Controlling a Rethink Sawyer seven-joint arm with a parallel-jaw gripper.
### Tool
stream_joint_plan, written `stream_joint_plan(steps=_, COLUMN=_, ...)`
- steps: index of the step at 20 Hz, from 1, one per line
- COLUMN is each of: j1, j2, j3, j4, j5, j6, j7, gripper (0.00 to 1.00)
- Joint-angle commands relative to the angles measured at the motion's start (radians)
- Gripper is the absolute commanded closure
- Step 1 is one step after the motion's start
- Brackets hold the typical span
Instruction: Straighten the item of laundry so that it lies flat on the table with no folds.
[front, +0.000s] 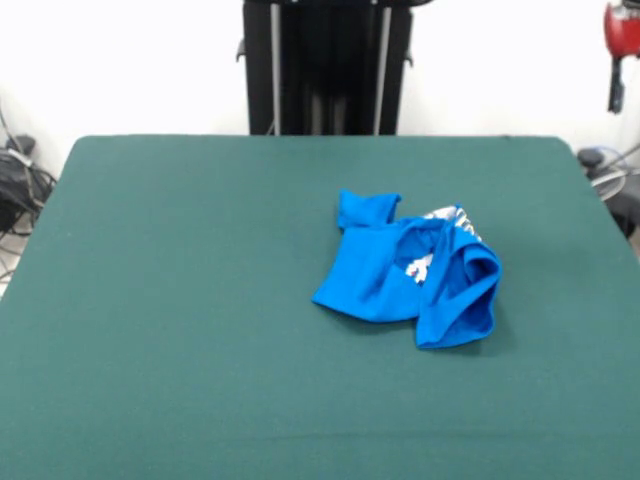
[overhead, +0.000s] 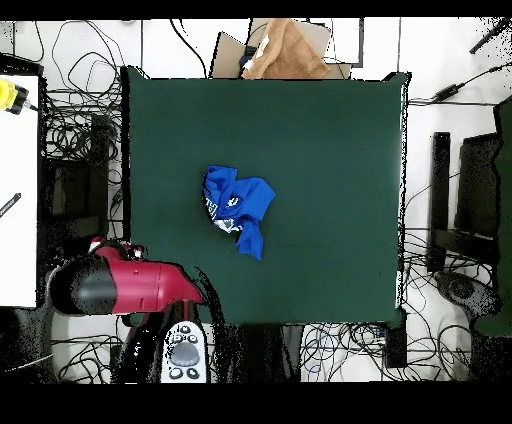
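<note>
The bright blue T-shirt (front: 385, 270) lies crumpled in a heap on the dark green table (front: 180, 300), a little right of the middle in the front view. Its cloth is folded over itself, and bits of white print show in the folds. In the overhead view the shirt (overhead: 238, 208) sits near the middle of the table (overhead: 330, 150). My red arm (overhead: 125, 285) is drawn back off the table's corner. Its end with the gripper (overhead: 185, 352) is beyond the table's edge, far from the shirt. A red part of the arm (front: 622, 35) shows at the front view's top right.
The black pedestal (front: 325, 65) stands behind the table's far edge. A brown cardboard piece (overhead: 285, 50) lies beyond the opposite edge. Cables (overhead: 80, 150) run round the table on the floor. A white surface (overhead: 18, 180) stands at the left.
</note>
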Motion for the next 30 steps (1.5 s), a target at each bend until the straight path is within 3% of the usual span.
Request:
stream_joint_plan(steps=1, j1=-0.222, j2=0.159, j3=0.132, j4=0.038, j5=-0.075, j6=-0.091, j7=0.049, gripper=0.00)
stream_joint_plan(steps=3, j1=-0.305, j2=0.216, j3=0.167, j4=0.009, j5=-0.145, j6=-0.100, j7=-0.033, gripper=0.00)
stream_joint_plan(steps=7, j1=-0.394, j2=0.259, j3=0.192, j4=-0.026, j5=-0.261, j6=-0.096, j7=-0.075, gripper=0.00)
stream_joint_plan(steps=15, j1=-0.440, j2=0.286, j3=0.177, j4=-0.145, j5=-0.422, j6=-0.025, j7=-0.058, gripper=0.00)
stream_joint_plan(steps=22, j1=-0.453, j2=0.297, j3=0.172, j4=-0.193, j5=-0.482, j6=-0.008, j7=-0.022, gripper=0.00)
stream_joint_plan(steps=30, j1=-0.443, j2=0.398, j3=0.163, j4=-0.250, j5=-0.545, j6=-0.119, j7=0.020, gripper=0.00)
